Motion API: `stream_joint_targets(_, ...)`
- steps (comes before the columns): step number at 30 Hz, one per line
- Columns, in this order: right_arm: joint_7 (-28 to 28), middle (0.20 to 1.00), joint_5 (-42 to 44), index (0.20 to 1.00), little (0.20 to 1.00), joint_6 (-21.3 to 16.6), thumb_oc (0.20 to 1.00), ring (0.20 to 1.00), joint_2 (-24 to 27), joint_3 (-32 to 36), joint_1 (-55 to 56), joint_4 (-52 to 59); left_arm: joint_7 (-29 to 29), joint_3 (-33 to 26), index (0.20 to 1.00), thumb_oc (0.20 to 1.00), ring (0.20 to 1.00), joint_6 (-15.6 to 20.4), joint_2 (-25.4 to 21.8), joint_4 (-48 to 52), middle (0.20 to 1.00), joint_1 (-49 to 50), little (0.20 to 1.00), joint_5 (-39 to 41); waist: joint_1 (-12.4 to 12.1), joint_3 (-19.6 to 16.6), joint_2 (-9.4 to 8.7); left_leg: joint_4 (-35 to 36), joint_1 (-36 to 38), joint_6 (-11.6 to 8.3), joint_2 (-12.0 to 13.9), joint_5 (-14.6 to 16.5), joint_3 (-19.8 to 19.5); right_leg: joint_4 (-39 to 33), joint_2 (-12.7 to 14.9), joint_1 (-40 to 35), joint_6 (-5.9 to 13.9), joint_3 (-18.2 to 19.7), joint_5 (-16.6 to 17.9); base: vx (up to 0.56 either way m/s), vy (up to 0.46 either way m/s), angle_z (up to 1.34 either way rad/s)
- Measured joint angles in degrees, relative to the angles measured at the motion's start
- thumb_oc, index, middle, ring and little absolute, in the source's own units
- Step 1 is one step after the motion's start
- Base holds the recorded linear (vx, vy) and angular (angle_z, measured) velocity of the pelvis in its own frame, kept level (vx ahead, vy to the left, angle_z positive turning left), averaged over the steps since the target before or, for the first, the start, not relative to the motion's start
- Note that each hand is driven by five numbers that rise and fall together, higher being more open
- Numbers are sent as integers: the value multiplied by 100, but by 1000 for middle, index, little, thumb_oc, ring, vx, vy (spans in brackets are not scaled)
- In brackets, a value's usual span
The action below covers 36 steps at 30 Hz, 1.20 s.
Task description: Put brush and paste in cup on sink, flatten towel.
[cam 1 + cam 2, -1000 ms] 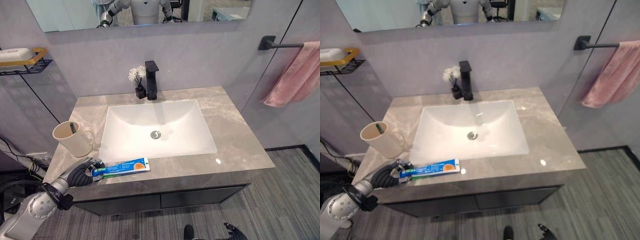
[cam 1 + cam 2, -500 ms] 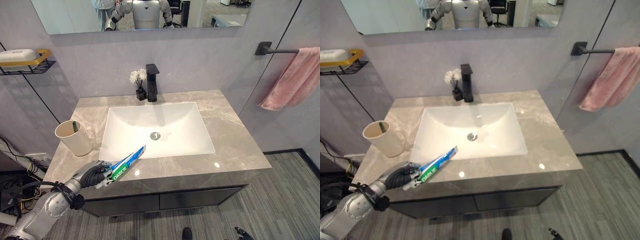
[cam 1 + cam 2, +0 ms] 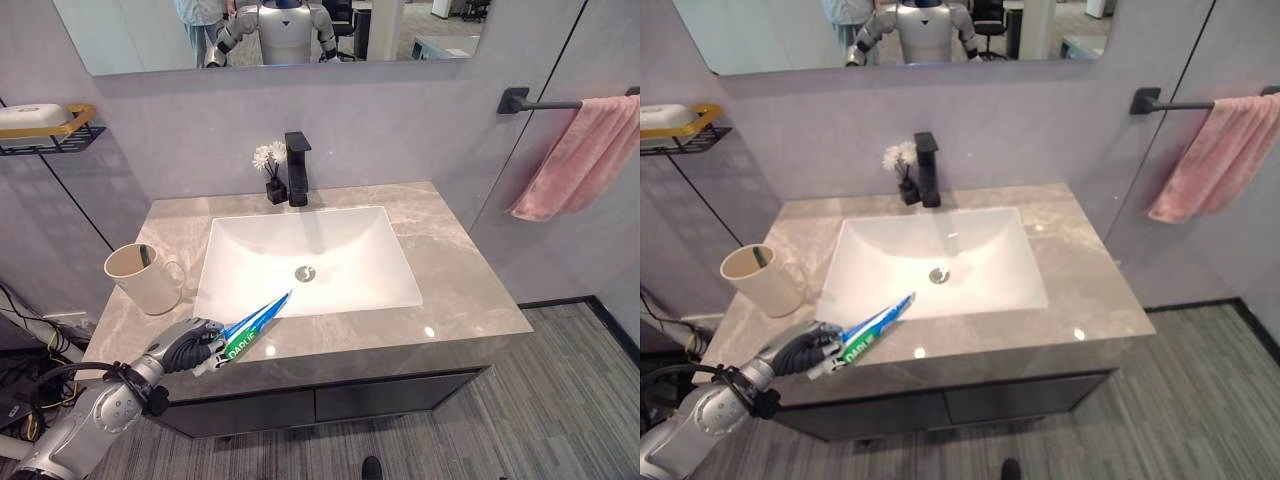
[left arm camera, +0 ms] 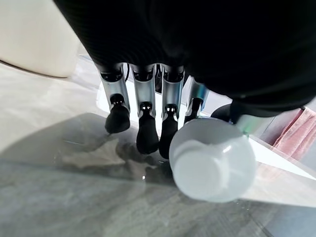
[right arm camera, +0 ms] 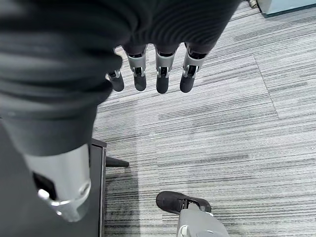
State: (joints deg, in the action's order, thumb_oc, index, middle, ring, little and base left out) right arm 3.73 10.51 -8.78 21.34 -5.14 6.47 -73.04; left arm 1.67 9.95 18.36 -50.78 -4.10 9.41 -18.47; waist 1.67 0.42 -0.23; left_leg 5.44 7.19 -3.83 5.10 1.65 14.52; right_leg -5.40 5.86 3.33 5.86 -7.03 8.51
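Note:
My left hand [image 3: 183, 346] is shut on the cap end of a blue and green toothpaste tube [image 3: 256, 322]. The tube is lifted off the grey counter [image 3: 470, 290] near its front left edge and slants up towards the white basin [image 3: 350, 250]. In the left wrist view the tube's white cap [image 4: 212, 160] sits beside my curled fingers [image 4: 144, 129]. A cream cup [image 3: 140, 279] with a dark toothbrush [image 3: 146, 257] in it stands just beyond the hand. A pink towel [image 3: 578, 155] hangs bunched on a black bar [image 3: 540, 101] at the right wall. My right hand [image 5: 148, 74] hangs relaxed above the floor.
A black tap [image 3: 297, 168] and a small vase of white flowers [image 3: 271, 172] stand behind the basin. A wire shelf with soap [image 3: 40, 117] juts from the left wall above the cup. A mirror [image 3: 300, 25] covers the wall above.
A second ago the tube lay flat on the counter in my left hand's grip; it is now raised and tilted up towards the basin. The camera has shifted slightly.

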Motion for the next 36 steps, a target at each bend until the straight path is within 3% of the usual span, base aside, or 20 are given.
stream_joint_targets(14, 26, 1000, -1, 1000, 1000, 4, 1000, 1000, -54, -4, -8, 0, -758, -281, 200, 200, 200, -182, -13, 2, 200, -139, 200, -663, 65, -2, 4, -1, -10, -27, 10, -16, 1, 0, -12, 14, -11, -1, 1, 0, 0, 0)
stream_joint_targets(24, 30, 1000, -4, 1000, 1000, 14, 1000, 1000, -54, -13, -11, 2, -779, -254, 200, 200, 200, -184, -13, -21, 200, -194, 200, -693, 79, -9, 6, 0, 68, -26, 11, -10, 15, 0, -19, -45, -13, 17, -1, 3, 0, 0)
stream_joint_targets(25, 30, 1000, -5, 1000, 1000, 15, 1000, 1000, -56, -13, -1, 1, -777, -252, 260, 260, 260, -184, -13, -38, 260, -196, 260, -693, 79, -13, 5, 1, 70, -10, 10, 2, 17, 0, -17, -46, -13, 20, -2, 0, 0, 0)
stream_joint_targets(26, 31, 1000, -5, 1000, 1000, 15, 1000, 1000, -57, -13, -1, 1, -777, -249, 504, 504, 504, -185, -13, -48, 504, -195, 504, -692, 79, -14, 3, 1, 69, -8, 9, 3, 18, 0, -15, -45, -13, 22, -2, 0, 0, 0)
stream_joint_targets(29, 32, 1000, -6, 1000, 1000, 19, 1000, 1000, -58, -9, 44, 0, -773, -250, 758, 758, 758, -184, -13, -49, 758, -195, 758, -690, 76, -45, 1, 1, 69, -8, 11, 3, 18, 0, -19, -44, -13, 23, -2, 0, 0, 0)
stream_joint_targets(31, 32, 1000, -9, 1000, 1000, 21, 1000, 1000, -58, -10, 76, -16, -767, -250, 1000, 1000, 1000, -184, -14, -56, 1000, -194, 1000, -690, 70, -59, 6, 1, 68, -8, 11, 3, 19, 0, -17, -43, -13, 24, -2, 0, 0, 0)
stream_joint_targets(36, 31, 1000, -18, 1000, 1000, 45, 1000, 1000, -58, -7, 143, -37, -664, -251, 1000, 1000, 1000, -183, -57, -56, 1000, -75, 1000, -686, 74, -97, -26, 2, 65, -7, 16, 4, 23, 0, -22, -39, -13, 26, -3, 0, 0, 0)
